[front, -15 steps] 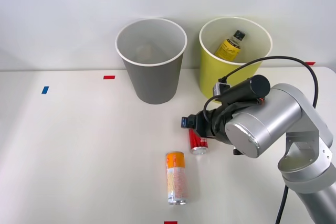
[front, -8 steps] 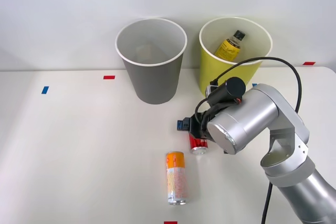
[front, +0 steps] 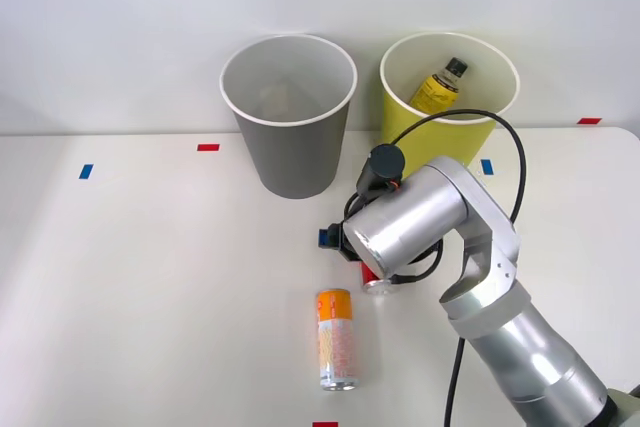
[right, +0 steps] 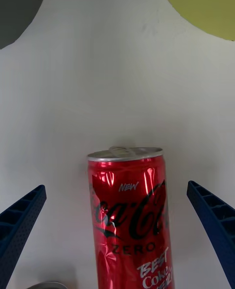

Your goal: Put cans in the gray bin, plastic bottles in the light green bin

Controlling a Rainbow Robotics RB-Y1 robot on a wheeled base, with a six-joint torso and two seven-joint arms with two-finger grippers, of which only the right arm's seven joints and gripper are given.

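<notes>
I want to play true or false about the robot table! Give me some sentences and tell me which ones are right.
1. The yellow-labelled bottle is inside the light green bin. True.
2. The red can is standing upright. False: it lies on its side on the table.
3. The right end effector is open, one blue finger on each side of the red can. True.
4. The orange-topped can is already in the gray bin. False: it lies on the table, in front of the bins.
5. The end effector is squeezing the red can. False: there are gaps between its fingers and the can.
</notes>
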